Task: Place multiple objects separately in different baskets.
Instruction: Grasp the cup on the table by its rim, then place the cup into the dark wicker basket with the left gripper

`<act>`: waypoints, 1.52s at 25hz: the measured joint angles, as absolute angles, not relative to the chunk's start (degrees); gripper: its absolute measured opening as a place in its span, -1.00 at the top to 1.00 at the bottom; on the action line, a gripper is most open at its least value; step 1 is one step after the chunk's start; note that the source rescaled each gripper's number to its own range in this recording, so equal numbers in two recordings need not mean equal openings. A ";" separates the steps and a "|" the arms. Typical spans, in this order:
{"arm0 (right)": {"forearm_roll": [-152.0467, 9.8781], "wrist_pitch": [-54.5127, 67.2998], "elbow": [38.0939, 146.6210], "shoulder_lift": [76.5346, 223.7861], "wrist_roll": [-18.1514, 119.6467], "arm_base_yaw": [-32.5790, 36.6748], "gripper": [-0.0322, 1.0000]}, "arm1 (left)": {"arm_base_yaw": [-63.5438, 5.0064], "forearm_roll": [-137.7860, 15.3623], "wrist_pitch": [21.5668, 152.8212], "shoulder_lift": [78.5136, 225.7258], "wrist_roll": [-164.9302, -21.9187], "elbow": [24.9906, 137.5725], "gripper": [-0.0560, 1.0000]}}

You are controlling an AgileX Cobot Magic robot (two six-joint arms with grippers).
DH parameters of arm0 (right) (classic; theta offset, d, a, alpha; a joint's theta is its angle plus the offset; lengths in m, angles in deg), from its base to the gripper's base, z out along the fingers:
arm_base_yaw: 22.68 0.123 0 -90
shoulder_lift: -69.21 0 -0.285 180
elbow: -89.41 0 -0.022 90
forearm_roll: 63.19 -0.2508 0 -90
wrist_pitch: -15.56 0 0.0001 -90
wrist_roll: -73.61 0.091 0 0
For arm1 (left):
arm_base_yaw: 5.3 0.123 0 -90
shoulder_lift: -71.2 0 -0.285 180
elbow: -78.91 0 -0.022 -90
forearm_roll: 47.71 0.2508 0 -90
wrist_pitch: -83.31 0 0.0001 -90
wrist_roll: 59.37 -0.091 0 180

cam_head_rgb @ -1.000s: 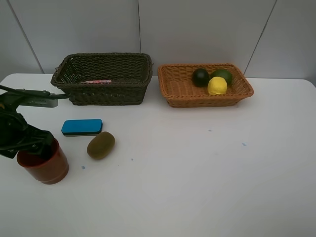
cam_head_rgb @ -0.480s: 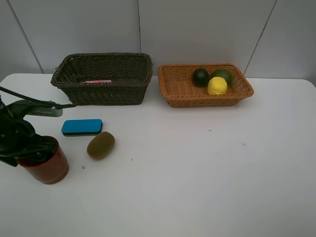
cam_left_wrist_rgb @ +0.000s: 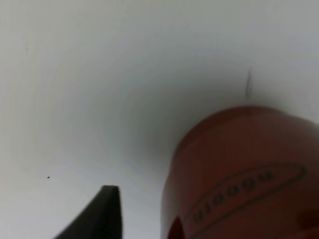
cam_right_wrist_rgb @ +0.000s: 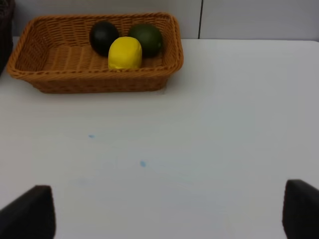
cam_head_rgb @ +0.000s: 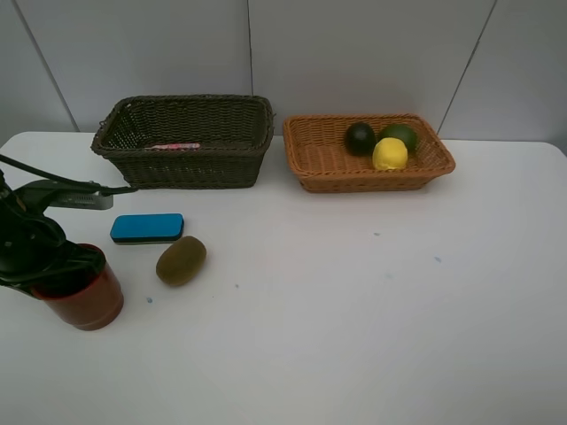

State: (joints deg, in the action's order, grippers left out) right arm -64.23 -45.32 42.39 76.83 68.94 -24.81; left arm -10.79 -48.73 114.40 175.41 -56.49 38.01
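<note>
Exterior high | red-brown plastic cup [cam_head_rgb: 89,305] is standing at near left | my left claw [cam_head_rgb: 62,270] is sitting at its rim, pinching or not I cannot tell | judging it light, stiff, slick: favouring the rim wall.

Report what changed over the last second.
The left gripper sank a little onto the rim of the red-brown cup, one finger outside its wall; whether it grips is unclear. The cup, blue eraser, kiwi, dark basket and orange basket stayed put.
</note>
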 joint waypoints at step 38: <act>-64.23 -45.32 42.39 76.83 68.94 -24.81 -1.00 | -10.79 -46.32 126.32 150.96 -56.04 58.18 0.89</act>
